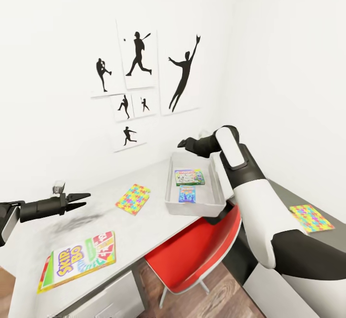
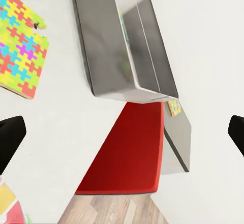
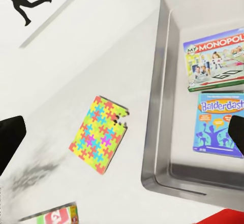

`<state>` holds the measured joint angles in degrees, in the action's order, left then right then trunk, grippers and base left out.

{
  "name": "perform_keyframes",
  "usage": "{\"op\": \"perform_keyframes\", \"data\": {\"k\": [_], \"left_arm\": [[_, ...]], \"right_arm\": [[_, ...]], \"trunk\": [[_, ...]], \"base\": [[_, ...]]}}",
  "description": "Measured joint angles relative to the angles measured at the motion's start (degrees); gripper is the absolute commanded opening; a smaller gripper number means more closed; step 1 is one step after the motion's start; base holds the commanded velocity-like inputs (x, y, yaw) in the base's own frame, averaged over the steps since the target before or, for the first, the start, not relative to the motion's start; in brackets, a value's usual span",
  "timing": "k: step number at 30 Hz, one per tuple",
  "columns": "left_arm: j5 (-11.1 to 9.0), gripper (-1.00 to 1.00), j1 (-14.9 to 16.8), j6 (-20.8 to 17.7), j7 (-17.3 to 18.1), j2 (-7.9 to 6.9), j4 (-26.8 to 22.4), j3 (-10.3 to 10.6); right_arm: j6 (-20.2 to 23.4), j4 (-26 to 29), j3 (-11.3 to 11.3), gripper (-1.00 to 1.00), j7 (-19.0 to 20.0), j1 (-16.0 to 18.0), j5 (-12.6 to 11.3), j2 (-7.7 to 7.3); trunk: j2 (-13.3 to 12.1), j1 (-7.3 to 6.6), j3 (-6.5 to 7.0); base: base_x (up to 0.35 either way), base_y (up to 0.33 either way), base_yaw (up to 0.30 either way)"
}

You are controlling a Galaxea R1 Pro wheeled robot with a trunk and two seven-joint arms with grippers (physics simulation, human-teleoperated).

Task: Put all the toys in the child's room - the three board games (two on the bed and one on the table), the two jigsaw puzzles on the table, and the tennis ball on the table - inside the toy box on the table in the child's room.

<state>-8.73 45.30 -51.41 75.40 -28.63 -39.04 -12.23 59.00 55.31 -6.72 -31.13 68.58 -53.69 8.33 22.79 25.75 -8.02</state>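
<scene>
The light grey toy box [image 1: 217, 197] [image 3: 157, 107] [image 2: 127, 41] stands on the pale table [image 1: 144, 226]. Inside lie a pale-green Monopoly board game [image 1: 189, 177] [image 3: 216, 59] and a small blue one [image 1: 187, 194] [image 3: 218, 122]. A jigsaw puzzle [image 1: 133, 198] [image 3: 99, 140] [image 2: 20, 46] rests left of the box. The Skip-Bo game [image 1: 77, 260] lies at the table's near left. Another puzzle [image 1: 311, 218] [image 2: 174, 107] sits on the lower dark desk. My right gripper [image 1: 181, 143] [image 3: 123, 135] hovers open over the box's far end. My left gripper [image 1: 79, 200] [image 2: 123, 132] is open above the table's left part. The tennis ball and bed are out of view.
A red chair [image 1: 197, 255] [image 2: 127, 153] is tucked under the table below the toy box. The dark grey desk [image 1: 288, 197] runs along the right wall. Athlete silhouettes [image 1: 139, 53] hang behind. A small grey part is mounted on the left arm's wrist. White drawers [image 1: 110, 298] sit under the table.
</scene>
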Motion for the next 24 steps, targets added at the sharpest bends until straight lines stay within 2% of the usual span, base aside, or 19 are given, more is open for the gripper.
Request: {"op": "perform_keyframes", "data": {"k": [24], "left_arm": [[0.1, 1.0, 0.0, 0.0, 0.0, -0.01, 0.0, 0.0]], "right_arm": [[-0.1, -0.1, -0.3, 1.0, 0.0, 0.0, -0.1, 0.03]], "trunk": [[0.0, 0.01, -0.77]], "base": [[-0.068, 0.065, 0.261]]}}
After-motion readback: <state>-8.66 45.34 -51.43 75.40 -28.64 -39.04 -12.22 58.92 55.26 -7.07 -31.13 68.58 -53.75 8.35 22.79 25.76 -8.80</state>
